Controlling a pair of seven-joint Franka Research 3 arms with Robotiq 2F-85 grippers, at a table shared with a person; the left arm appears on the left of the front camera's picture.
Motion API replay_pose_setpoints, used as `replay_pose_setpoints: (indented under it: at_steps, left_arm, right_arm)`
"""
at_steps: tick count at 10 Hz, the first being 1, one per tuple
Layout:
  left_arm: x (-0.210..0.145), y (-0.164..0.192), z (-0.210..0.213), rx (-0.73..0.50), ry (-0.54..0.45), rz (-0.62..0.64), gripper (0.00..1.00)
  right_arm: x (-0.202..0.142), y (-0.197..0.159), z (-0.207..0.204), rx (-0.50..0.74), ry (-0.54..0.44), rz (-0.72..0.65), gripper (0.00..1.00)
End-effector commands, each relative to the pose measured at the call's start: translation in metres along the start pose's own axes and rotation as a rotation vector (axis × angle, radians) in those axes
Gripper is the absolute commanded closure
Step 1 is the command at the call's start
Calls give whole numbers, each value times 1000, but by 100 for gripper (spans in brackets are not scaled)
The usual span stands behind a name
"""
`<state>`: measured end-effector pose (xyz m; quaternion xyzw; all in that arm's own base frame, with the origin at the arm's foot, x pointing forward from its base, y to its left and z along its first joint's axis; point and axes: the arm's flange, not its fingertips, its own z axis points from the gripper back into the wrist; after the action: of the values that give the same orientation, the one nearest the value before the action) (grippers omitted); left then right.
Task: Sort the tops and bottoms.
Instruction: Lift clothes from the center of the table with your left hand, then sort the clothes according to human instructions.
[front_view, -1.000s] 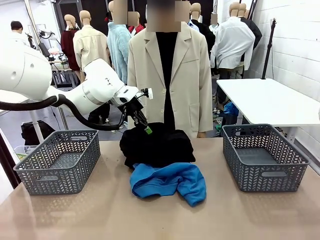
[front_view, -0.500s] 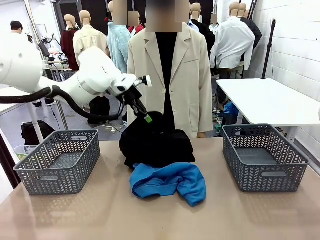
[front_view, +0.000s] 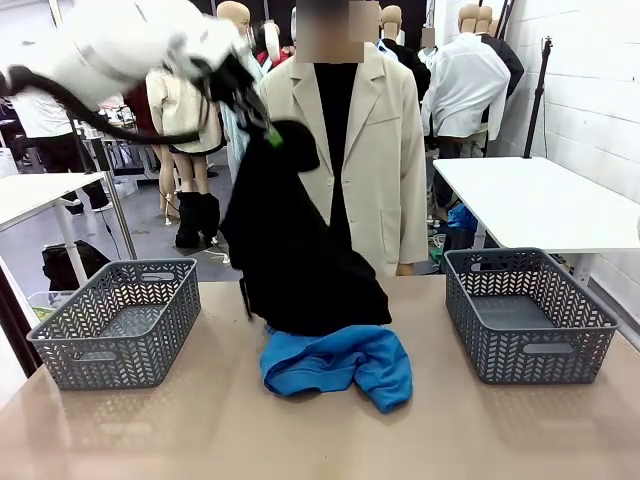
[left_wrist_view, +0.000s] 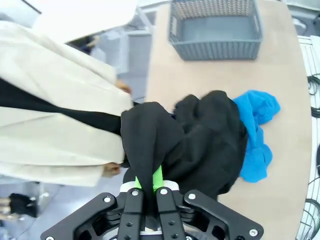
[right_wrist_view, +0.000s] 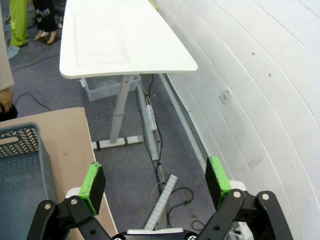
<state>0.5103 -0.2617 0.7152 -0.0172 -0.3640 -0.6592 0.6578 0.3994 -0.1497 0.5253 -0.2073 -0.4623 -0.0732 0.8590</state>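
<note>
My left gripper (front_view: 268, 133) is raised high above the table's far middle, shut on a fold of a black garment, one of the bottoms (front_view: 295, 250), which hangs from it down to the pile on the table. In the left wrist view the green pads (left_wrist_view: 157, 178) pinch the black cloth (left_wrist_view: 155, 140), and more dark cloth (left_wrist_view: 212, 135) lies below it. The bright blue top (front_view: 340, 362) lies crumpled on the table in front of the dark pile, also seen as a blue heap (left_wrist_view: 255, 135). My right gripper (right_wrist_view: 155, 182) is open, off the table's right side, over the floor.
A grey basket (front_view: 120, 320) stands at the table's left and another grey basket (front_view: 528, 313) at its right; both look empty. A person in a beige jacket (front_view: 370, 150) stands at the far edge behind the pile. A white table (right_wrist_view: 120, 40) stands beyond the right basket.
My left gripper has risen and moved left, pulling the black garment up from the pile so it hangs stretched. The blue top has not moved.
</note>
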Motion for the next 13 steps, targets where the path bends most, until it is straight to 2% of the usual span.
replay_pose_setpoints:
  at_steps: [1,2,5,7,8,10,11,13]
  left_arm:
    - [49,28,48,141,36,8,100]
    - [74,31,70,160,27,12,100]
    - [166,39,144,421,60,-32,100]
    - [211,35,171,543,57,-41,100]
    - [218,37,182,585,63,-22,100]
    - [203,22,193,570,85,19,100]
    - [187,10,184,586,50,-27,100]
    - [187,10,184,586,50,-27,100]
  right_arm:
    - [-1,-2,-1,1,2,8,0]
    - [-1,-2,-1,1,2,8,0]
    - [-1,-2,-1,1,2,8,0]
    - [-1,-2,-1,1,2,8,0]
    - [-1,-2,-1,1,2,8,0]
    - [-1,-2,-1,1,2,8,0]
    - [-1,-2,-1,1,2,8,0]
    - [-1,-2,-1,1,2,8,0]
